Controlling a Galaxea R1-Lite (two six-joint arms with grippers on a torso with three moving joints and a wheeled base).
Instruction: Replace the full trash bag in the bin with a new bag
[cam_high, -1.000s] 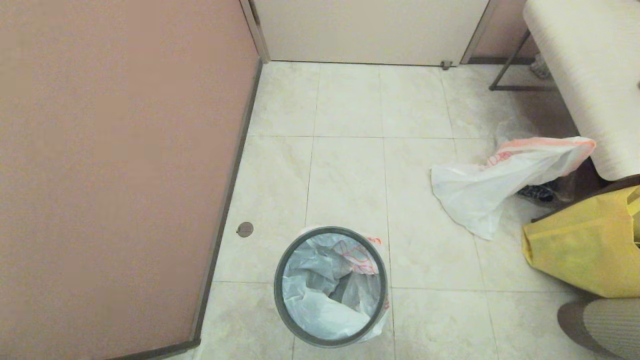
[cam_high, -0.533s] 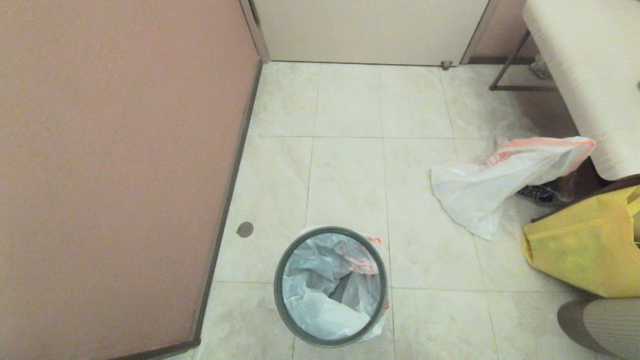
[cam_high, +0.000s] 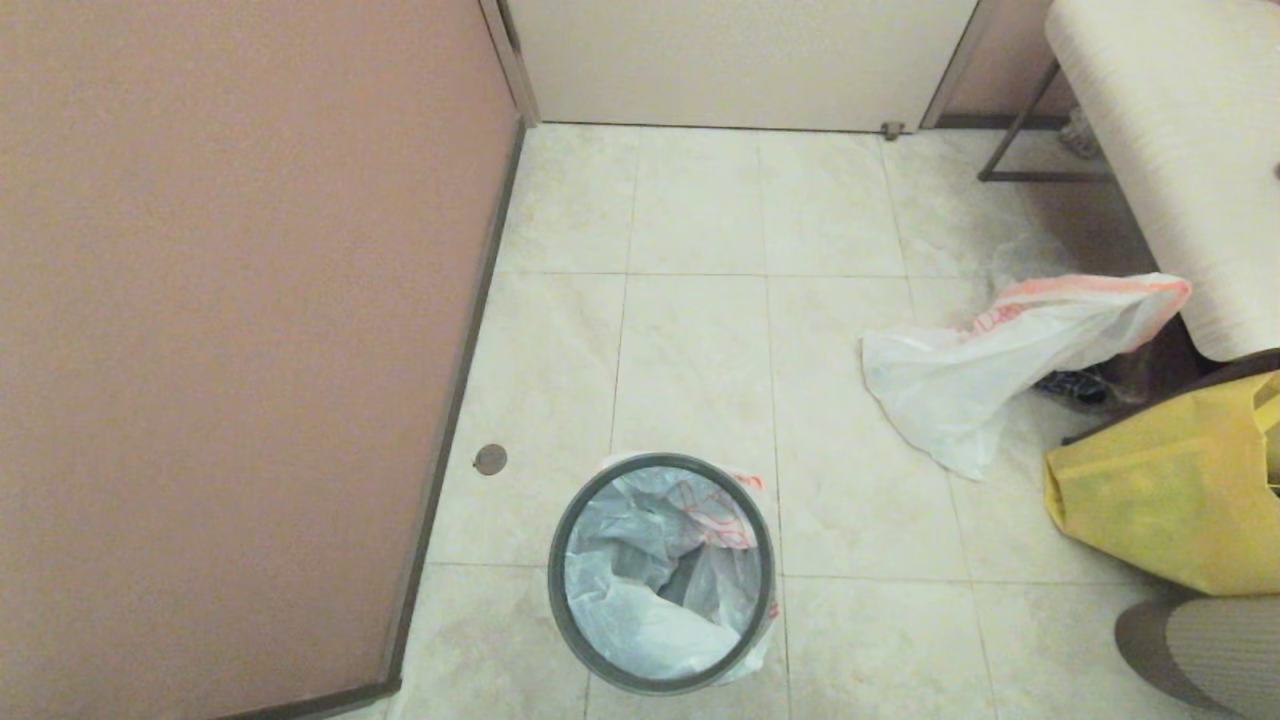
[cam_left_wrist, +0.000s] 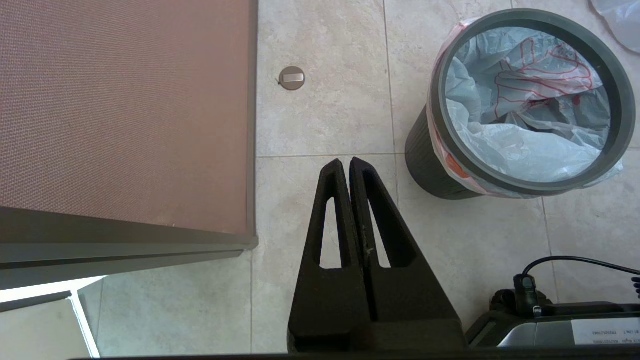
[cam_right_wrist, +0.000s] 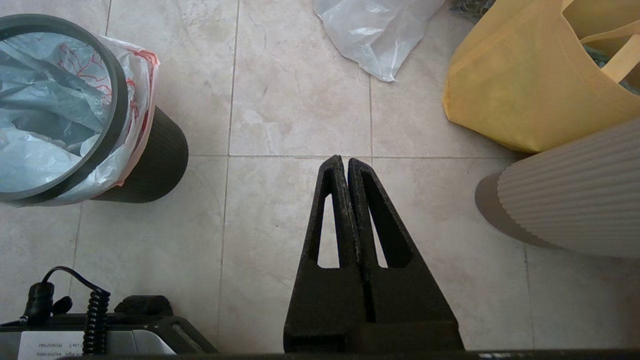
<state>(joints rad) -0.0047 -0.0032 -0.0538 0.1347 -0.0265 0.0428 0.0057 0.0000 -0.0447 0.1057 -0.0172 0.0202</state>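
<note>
1. The bin (cam_high: 661, 573) stands at lower centre of the head view on the tiled floor (cam_high: 690, 350). A thin white bag with red print (cam_high: 650, 580) lines it, mouth folded over the grey rim; no cans are visible inside.
2. A second white bag with an orange-pink band (cam_high: 1000, 370) lies limp at centre right of the head view, well apart from the bin, near the yellow fabric bag (cam_high: 1160, 500).
3. Left pincer (cam_left_wrist: 345, 162): fully closed, holding nothing, above bare floor beside the bin.
4. Right pincer (cam_right_wrist: 344, 160): fully closed, holding nothing, above floor between the bin and the yellow bag.
5. Judgement: the bin looks freshly lined. If the liner needs seating, open a pincer first and pinch only the folded-over film at the rim; the film is thin and may tear.
</note>
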